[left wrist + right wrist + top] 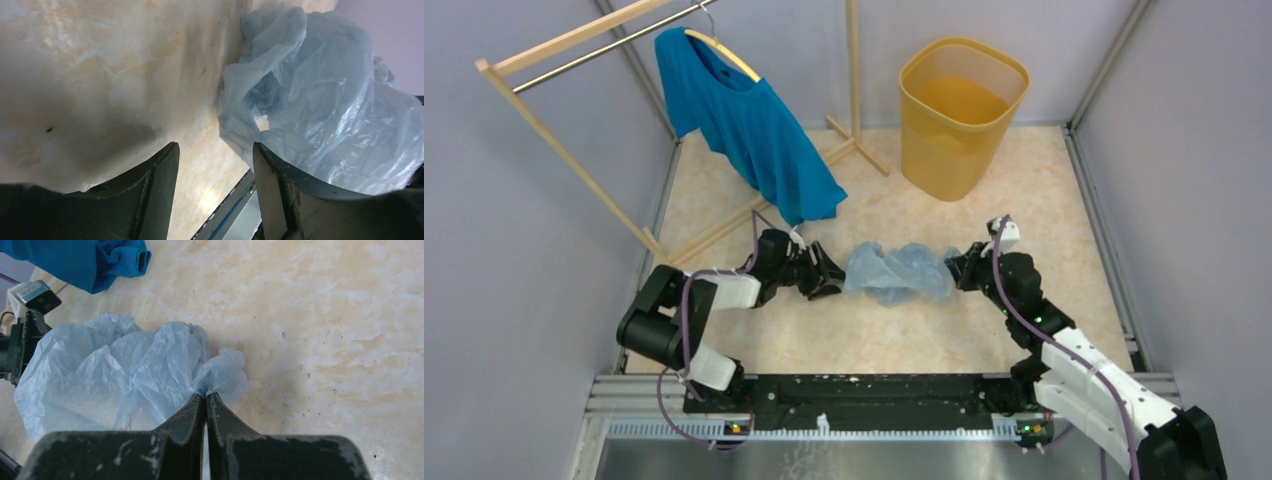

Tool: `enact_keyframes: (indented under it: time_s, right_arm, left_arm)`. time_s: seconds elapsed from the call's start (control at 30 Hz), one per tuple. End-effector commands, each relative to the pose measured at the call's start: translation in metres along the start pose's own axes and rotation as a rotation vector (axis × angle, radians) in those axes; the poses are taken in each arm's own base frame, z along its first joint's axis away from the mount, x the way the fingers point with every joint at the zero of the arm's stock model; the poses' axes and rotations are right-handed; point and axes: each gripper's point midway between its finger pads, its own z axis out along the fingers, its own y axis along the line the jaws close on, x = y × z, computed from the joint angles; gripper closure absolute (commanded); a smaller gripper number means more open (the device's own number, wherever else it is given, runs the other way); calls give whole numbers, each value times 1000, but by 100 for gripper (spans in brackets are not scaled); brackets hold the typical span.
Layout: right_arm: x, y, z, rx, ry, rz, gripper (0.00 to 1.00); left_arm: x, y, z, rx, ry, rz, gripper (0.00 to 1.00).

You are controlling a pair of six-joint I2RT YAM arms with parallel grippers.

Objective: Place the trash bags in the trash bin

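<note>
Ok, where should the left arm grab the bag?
The bunched left end of the bag, coming in low from the left. The film rises in folds there, facing the open left end effector, and the right end effector pinches the opposite end.

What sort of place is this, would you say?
Likely a robot test cell staged as a home corner: grey panel walls, a wooden clothes rack, a yellow trash bin.

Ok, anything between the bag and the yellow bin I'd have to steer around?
Nothing visible. The surface from the trash bag, pinched in the right hand, to the trash bin is bare; the rack foot and blue T-shirt lie left of that line. Only the bin's own wall needs clearing.
</note>
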Motion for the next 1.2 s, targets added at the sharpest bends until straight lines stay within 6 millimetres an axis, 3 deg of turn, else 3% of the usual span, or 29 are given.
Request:
enact_keyframes:
  time_s: [0.0, 0.4, 0.73, 0.87, 1.0, 1.17]
  right_arm:
    - [-6, 6, 2, -28, -24, 0, 100]
    - [0, 10, 0, -50, 8, 5, 100]
    - [-6, 11, -6, -47, -4, -2, 100]
    - [-8, 11, -6, -46, -5, -10, 100]
    - [-11, 14, -6, -57, -12, -7, 100]
    - [-9, 16, -6, -70, -11, 3, 100]
  left_arm:
    - [-6, -26, 15, 109, 10, 55, 38]
    - [-12, -40, 44, 199, 22, 52, 35]
    - [-16, -32, 14, 161, -76, -7, 21]
    - [-23, -34, 13, 169, -71, -44, 17]
    - [-26, -44, 25, 195, -28, -49, 18]
    - [-12, -58, 46, 232, 48, -34, 27]
